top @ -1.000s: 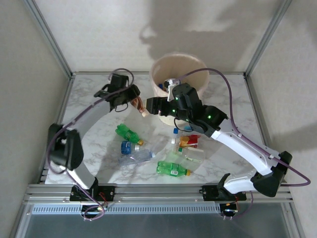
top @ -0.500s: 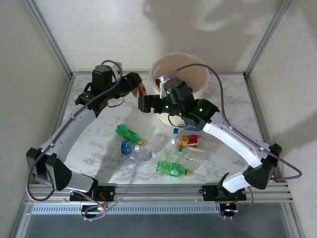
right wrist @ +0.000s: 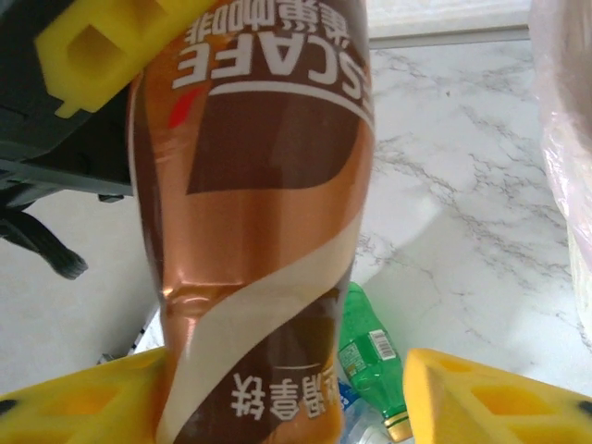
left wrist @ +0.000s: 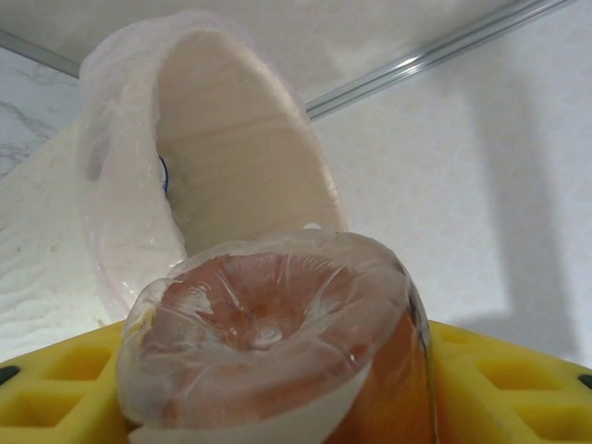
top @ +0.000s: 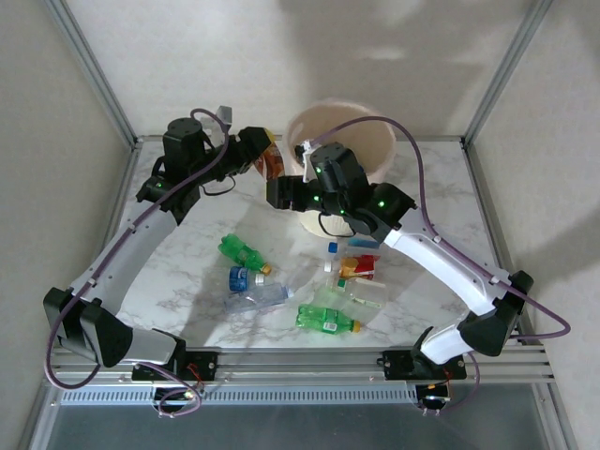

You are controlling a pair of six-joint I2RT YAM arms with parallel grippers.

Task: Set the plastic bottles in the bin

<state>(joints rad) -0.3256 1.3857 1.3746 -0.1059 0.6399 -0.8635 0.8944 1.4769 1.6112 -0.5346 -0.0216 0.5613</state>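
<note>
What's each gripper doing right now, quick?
Left gripper: closed on the brown bottle.
Right gripper: open, straddling the same bottle, with a gap on one side.

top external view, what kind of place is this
Most likely a robot test cell in a lab, not a home. A left arm and a right arm are bolted to a metal rail. Aluminium frame posts and plain panels enclose the marble-patterned table. Plastic bottles lie near a bin.

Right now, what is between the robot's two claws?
The brown bottle: the left gripper clamps it, and the right wrist view shows it inside the open right gripper.
</note>
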